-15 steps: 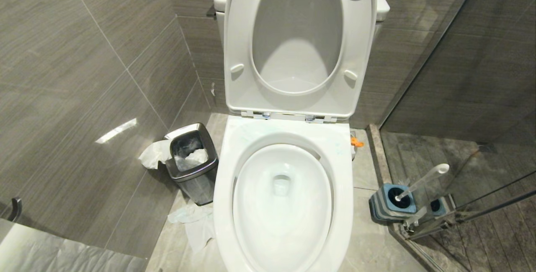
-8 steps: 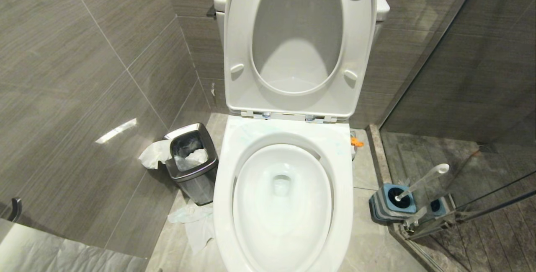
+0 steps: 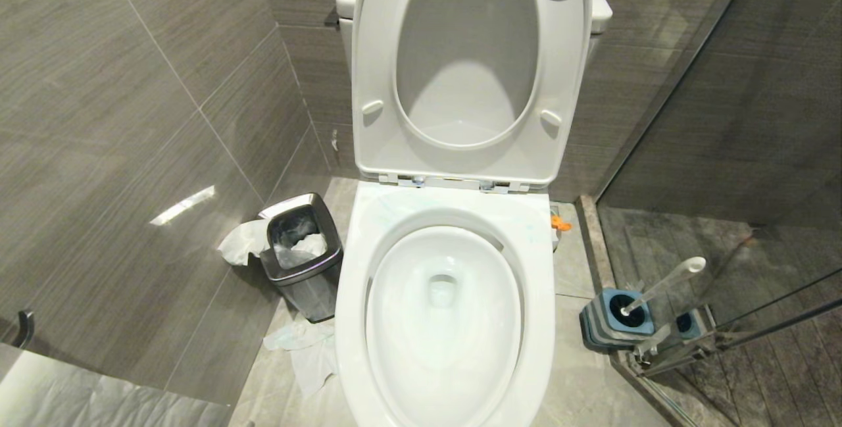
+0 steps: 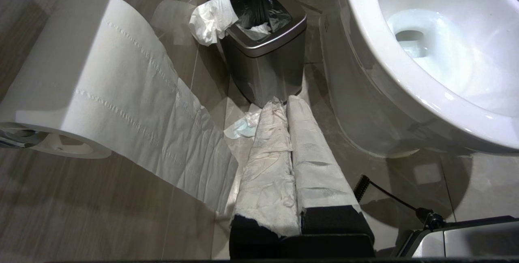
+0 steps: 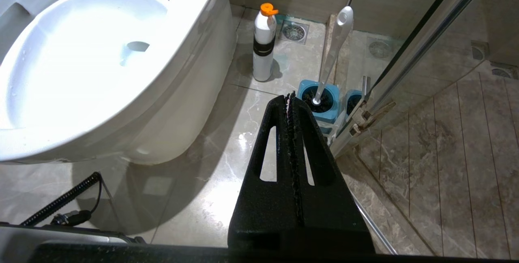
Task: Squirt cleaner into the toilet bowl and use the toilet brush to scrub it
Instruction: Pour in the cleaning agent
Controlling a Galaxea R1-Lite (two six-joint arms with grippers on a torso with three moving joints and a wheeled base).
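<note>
Black right gripper pressed shut on nothing, low over the floor tiles near the toilet brush standing in its blue holder. Left gripper wrapped in white paper, also closed, just short of the steel bin. Toilet bowl between them, lid up, faint turquoise streaks of cleaner on the rim.

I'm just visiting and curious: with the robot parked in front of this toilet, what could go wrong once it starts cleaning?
1. The toilet brush leans in its holder right beside the glass door; lifting it could knock the glass.
2. The bottle stands upright in the narrow space beside the toilet bowl; a nudge might tip it.
3. The left end effector, shut, is wrapped in paper, with tissue on the floor ahead, so grips could slip.
</note>
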